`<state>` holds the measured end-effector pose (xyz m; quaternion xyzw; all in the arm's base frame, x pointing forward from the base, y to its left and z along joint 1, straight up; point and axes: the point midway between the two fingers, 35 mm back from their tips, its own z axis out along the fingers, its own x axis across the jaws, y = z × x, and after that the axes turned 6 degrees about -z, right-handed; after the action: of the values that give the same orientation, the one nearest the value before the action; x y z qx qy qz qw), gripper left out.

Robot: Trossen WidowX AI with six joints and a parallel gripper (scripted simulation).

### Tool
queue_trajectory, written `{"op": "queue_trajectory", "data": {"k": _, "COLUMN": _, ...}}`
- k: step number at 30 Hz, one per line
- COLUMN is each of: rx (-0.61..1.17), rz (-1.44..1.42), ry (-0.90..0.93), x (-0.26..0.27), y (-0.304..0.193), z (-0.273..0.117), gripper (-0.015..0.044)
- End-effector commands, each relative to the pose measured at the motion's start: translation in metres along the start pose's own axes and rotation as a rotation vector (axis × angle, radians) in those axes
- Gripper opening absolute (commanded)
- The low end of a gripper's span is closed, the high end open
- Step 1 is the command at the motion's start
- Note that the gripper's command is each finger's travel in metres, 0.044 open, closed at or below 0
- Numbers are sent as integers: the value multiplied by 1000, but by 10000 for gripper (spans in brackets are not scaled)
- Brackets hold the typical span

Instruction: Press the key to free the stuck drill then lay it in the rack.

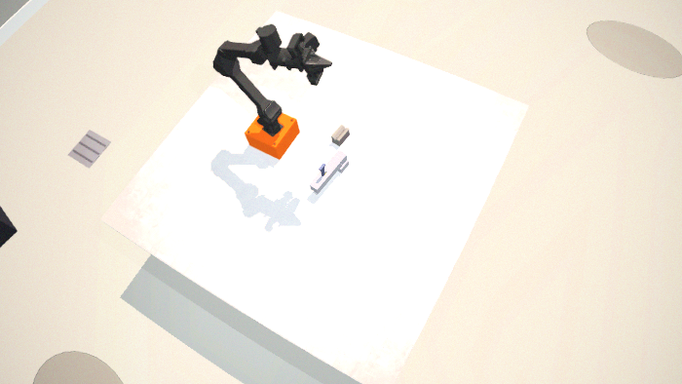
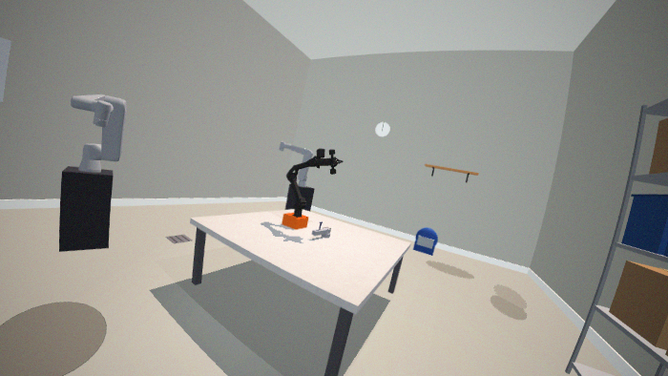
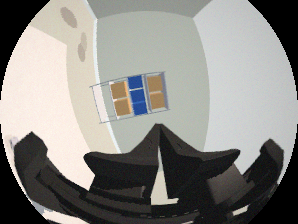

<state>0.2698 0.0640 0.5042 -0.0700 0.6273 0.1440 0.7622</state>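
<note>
A pale block fixture (image 1: 328, 172) (image 2: 322, 233) lies on the white table (image 1: 380, 244) (image 2: 334, 267), with a small dark blue drill (image 1: 322, 169) (image 2: 320, 225) standing up out of it. A small beige rack (image 1: 341, 134) sits just behind the fixture. I cannot make out the key. My gripper (image 1: 319, 73) (image 2: 335, 167) (image 3: 158, 126) is shut and empty, held high in the air above and behind the rack, pointing out toward the far wall. The wrist view shows the closed fingers, the walls and a distant shelf.
The arm's orange base (image 1: 272, 134) (image 2: 295, 220) stands left of the fixture. Off the table there are a white arm on a black pedestal (image 2: 86, 207), a metal shelf (image 2: 635, 239) with boxes, and a blue object (image 2: 426, 240) on the floor.
</note>
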Motion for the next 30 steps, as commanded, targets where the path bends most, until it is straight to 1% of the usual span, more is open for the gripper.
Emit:
{"op": "queue_trajectory", "data": {"k": 1, "rx": 77, "rz": 171, "ry": 209, "x": 63, "y": -22, "z": 25, "gripper": 0}}
{"op": "queue_trajectory", "data": {"k": 6, "rx": 229, "rz": 397, "ry": 454, "x": 140, "y": -49, "z": 39, "gripper": 0}}
{"op": "queue_trajectory", "data": {"k": 12, "rx": 490, "rz": 662, "ry": 723, "x": 232, "y": -80, "z": 30, "gripper": 0}}
{"op": "queue_trajectory", "data": {"k": 17, "rx": 797, "rz": 879, "ry": 936, "x": 306, "y": -101, "z": -1, "gripper": 0}}
{"op": "queue_trajectory", "data": {"k": 21, "rx": 1094, "rz": 1024, "ry": 1082, "x": 355, "y": -113, "z": -38, "gripper": 0}}
{"op": "queue_trajectory", "data": {"k": 25, "rx": 1411, "rz": 1121, "ry": 1191, "x": 390, "y": -118, "z": -80, "gripper": 0}}
{"op": "queue_trajectory", "data": {"k": 27, "rx": 1468, "rz": 1133, "ry": 1206, "x": 395, "y": -118, "z": -87, "gripper": 0}}
{"op": "queue_trajectory", "data": {"k": 30, "rx": 1468, "rz": 1133, "ry": 1206, "x": 395, "y": -118, "z": -87, "gripper": 0}}
